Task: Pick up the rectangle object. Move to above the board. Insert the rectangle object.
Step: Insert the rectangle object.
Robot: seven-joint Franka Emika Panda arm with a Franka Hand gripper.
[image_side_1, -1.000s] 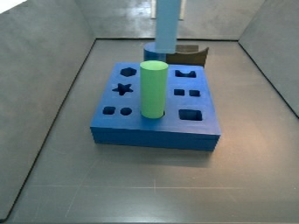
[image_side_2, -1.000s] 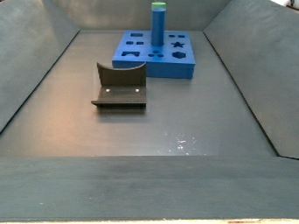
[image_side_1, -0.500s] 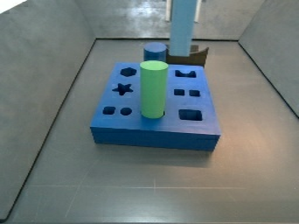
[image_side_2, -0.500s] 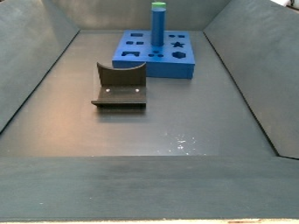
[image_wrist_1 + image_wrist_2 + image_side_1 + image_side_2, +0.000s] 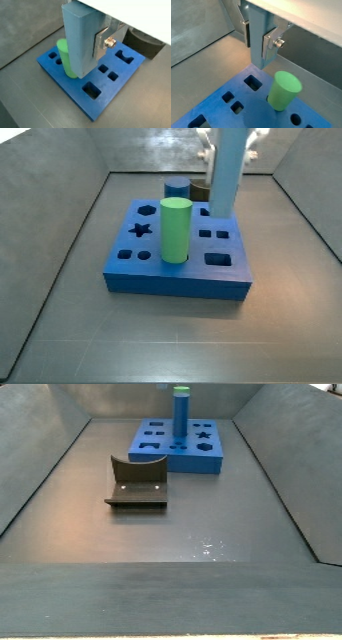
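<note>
since the rectangle object (image 5: 227,170) hangs upright in the air, clamped between the silver fingers (image 5: 105,40) of the gripper (image 5: 256,30), the pick-up looks done, and the carry to above the board (image 5: 179,247) looks nearly done too: in a side view the bar's lower end sits over the board's far right part, close to the notched hole (image 5: 213,213) there, and in both wrist views the blue top with its dark holes lies directly beneath it. what remains, as i judge it, is lining the bar up with its matching hole and lowering it in; nothing shows the bar inside any hole yet. the green cylinder (image 5: 175,229) already stands upright in the board, just beside the bar's path, so it is a neighbour to keep off. the gripper is closed on the bar, its plates pressed to the bar's flat faces in the wrist views. much is cut off: the side view crops the arm and the top of the bar at the frame's upper edge, so only a glimpse of the gripper shows there. in a side view (image 5: 178,409) the board is far off and small, and i cannot separate the bar from the cylinder. the darker blue cylinder (image 5: 177,187) and the fixture (image 5: 136,483) stand apart. which hole fits the bar i cannot tell.
</note>
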